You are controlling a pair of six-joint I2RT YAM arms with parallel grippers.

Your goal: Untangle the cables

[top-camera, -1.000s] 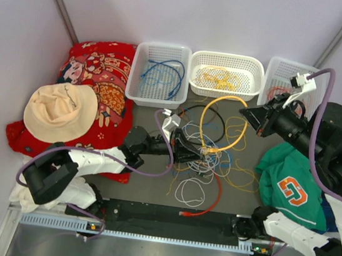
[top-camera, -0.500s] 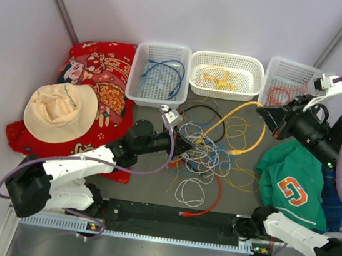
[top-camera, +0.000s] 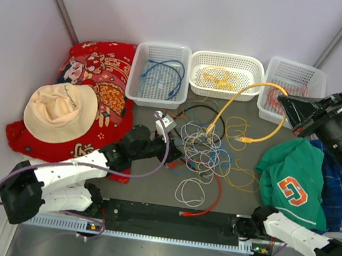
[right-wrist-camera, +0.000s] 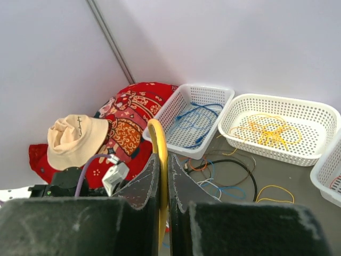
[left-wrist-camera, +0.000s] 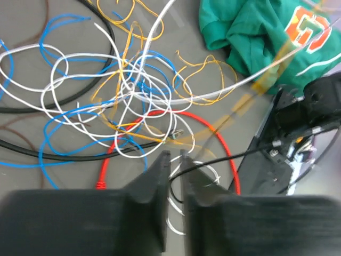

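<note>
The right end effector (top-camera: pixel 283 102) is raised over the far right of the worktop (top-camera: pixel 150 191), and its fingers are clamped on a yellow cable (top-camera: pixel 252 86). In the right wrist view that cable (right-wrist-camera: pixel 159 143) runs up between the closed fingertips of the end effector (right-wrist-camera: pixel 162 158). From the grip it arcs in front of the middle basket (top-camera: pixel 228 56). One leg drops into the tangle of cables (top-camera: pixel 203 150), and the other hangs free, ending in a small plug (top-camera: pixel 243 139) above the worktop.

The left end effector (top-camera: pixel 179 150) lies low at the left edge of the tangle. In the left wrist view its fingers stand slightly apart around a narrow gap (left-wrist-camera: pixel 173 156). A thin black wire (left-wrist-camera: pixel 224 160) curls at that gap, but I cannot tell whether it is pinched.

The tangle (left-wrist-camera: pixel 133 90) sits mid-worktop: white, blue and yellow loops crossing one another, a black cable (top-camera: pixel 206 109) ringing the far side, and a red-orange cable (top-camera: pixel 217 197) beside a white loop (top-camera: pixel 189 192) on the near side.

Along the far edge stand three white baskets:
- The left basket (top-camera: pixel 163 45) holds a blue cable (top-camera: pixel 165 75).
- The middle basket holds yellow cables (top-camera: pixel 218 79).
- The right basket (top-camera: pixel 300 64) holds a red-orange one, partly hidden.

A green jersey (top-camera: pixel 292 188) lies on the right. A tan hat (top-camera: pixel 60 110) rests on a red patterned cloth (top-camera: pixel 100 68) on the left.
</note>
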